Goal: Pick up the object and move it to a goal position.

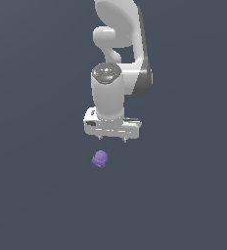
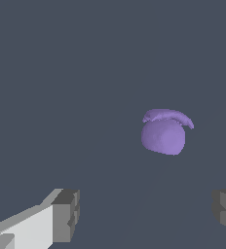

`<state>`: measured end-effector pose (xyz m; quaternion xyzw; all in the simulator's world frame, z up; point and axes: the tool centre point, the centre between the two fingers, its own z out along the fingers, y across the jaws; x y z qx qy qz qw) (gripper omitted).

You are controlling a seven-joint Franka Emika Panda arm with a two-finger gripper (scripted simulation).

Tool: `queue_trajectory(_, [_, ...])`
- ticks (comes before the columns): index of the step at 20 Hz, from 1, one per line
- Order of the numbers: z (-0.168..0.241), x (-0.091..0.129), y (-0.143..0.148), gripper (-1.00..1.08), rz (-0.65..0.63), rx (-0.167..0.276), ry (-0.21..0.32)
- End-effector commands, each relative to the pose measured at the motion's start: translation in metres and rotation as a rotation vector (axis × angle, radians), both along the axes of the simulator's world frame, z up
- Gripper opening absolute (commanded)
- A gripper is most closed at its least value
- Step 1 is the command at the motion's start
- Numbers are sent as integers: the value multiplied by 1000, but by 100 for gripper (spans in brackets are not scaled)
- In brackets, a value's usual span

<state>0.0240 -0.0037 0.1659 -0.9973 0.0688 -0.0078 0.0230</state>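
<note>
The object, a small purple lumpy blob (image 1: 100, 159), lies on the dark grey floor in the exterior view, just below and slightly toward that view's left of my white gripper (image 1: 111, 138). In the wrist view the blob (image 2: 164, 133) lies ahead of the fingers, apart from them. My gripper (image 2: 146, 214) is open and empty, with one grey fingertip (image 2: 66, 214) and the other fingertip (image 2: 225, 210) spread wide. It hovers above the floor and touches nothing.
The white arm (image 1: 120, 44) rises behind the gripper toward the top of the exterior view. The plain dark grey floor (image 1: 37, 195) fills the picture all around. No goal marker shows.
</note>
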Motion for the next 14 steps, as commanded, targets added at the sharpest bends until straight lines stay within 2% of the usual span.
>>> queue_trajectory(1, [-13, 6, -10, 100, -35, -6, 5])
queue_trajectory(8, [-53, 23, -41, 100, -137, -29, 17])
queue_trajectory(14, [-73, 29, -55, 100, -183, -41, 22])
